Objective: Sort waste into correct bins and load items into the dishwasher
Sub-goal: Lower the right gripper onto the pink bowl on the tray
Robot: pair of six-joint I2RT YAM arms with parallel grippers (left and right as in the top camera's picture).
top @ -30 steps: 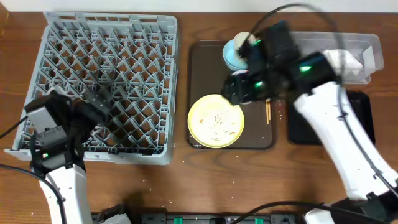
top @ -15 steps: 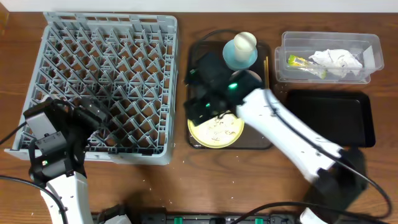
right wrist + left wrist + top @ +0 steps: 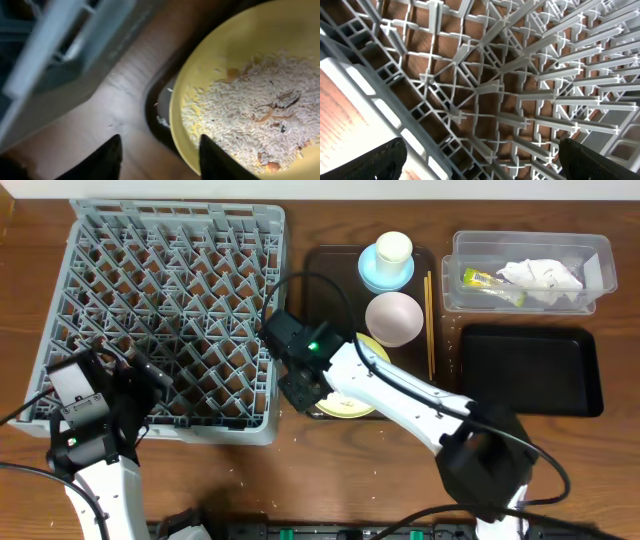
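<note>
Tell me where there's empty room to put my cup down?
The black tray below the clear tub is bare. The dish rack is free too, away from the left gripper at its near corner. The brown tray is crowded: blue bowl, pink bowl, plate, chopsticks, with the right gripper at the plate.

White-shelled right arm [image 3: 400,392] and left arm [image 3: 100,490] carry black joints, looping black cables, green lights, matte black fingers [image 3: 97,159]

Under me: brown wooden table [image 3: 300,470], dark brown rectangular serving tray [image 3: 325,280].
The tray sits flat on the table, near the middle of my overhead view.
</note>
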